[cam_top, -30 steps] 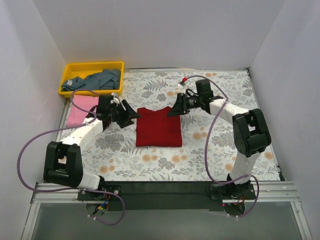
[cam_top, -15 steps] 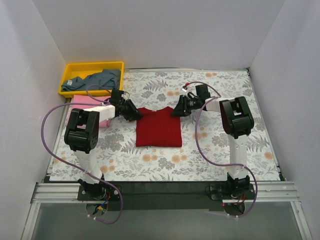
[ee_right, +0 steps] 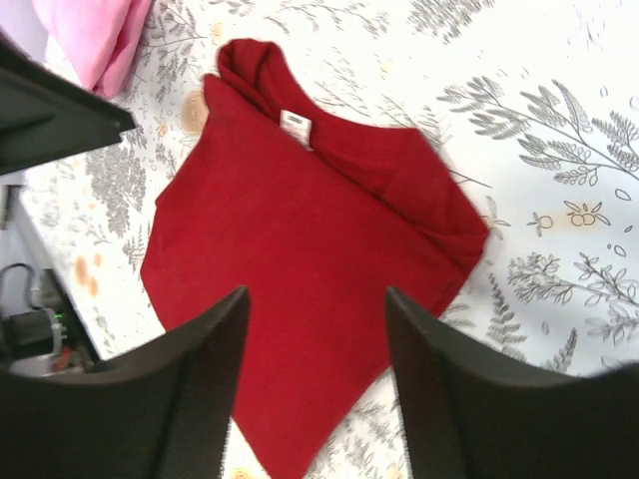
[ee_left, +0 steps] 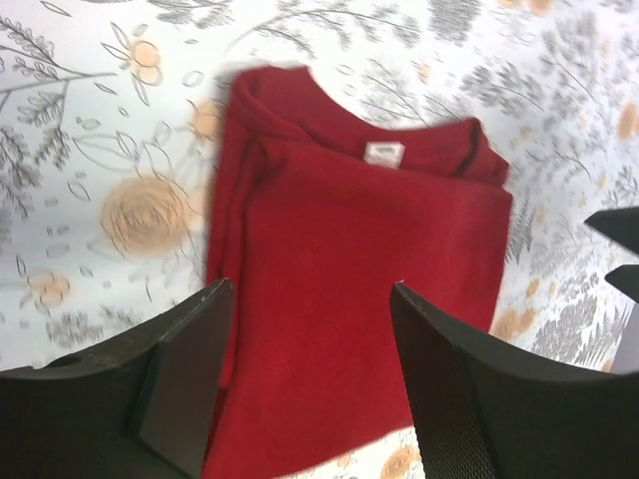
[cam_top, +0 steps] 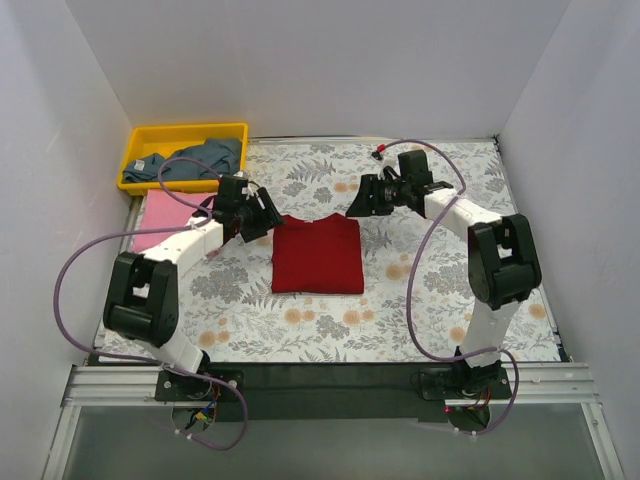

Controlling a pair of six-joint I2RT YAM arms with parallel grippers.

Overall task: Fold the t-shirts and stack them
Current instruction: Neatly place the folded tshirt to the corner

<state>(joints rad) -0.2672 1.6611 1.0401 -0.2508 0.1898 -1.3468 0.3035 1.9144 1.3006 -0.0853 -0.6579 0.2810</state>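
The dark red t-shirt [cam_top: 318,253] lies folded into a rectangle mid-table, collar and white label toward the back. Just off its far left corner hovers my left gripper [cam_top: 262,214], open and empty. My right gripper [cam_top: 362,200] is off the far right corner, also open and empty. The left wrist view shows the red shirt [ee_left: 349,249] below the spread left gripper [ee_left: 312,287]. The right wrist view shows the shirt [ee_right: 300,200] under the open right gripper [ee_right: 317,292]. A folded pink t-shirt [cam_top: 165,218] lies at the left. A blue-grey t-shirt [cam_top: 200,158] sits crumpled in the bin.
The yellow plastic bin [cam_top: 140,140] stands at the back left corner. White walls enclose the flowered table on three sides. Purple cables loop beside both arms. The pink shirt [ee_right: 95,35] shows at the top left of the right wrist view.
Both grippers have moved down and back from the red shirt's far corners, and their jaws stand wider. The shirt itself has stayed flat where it was.
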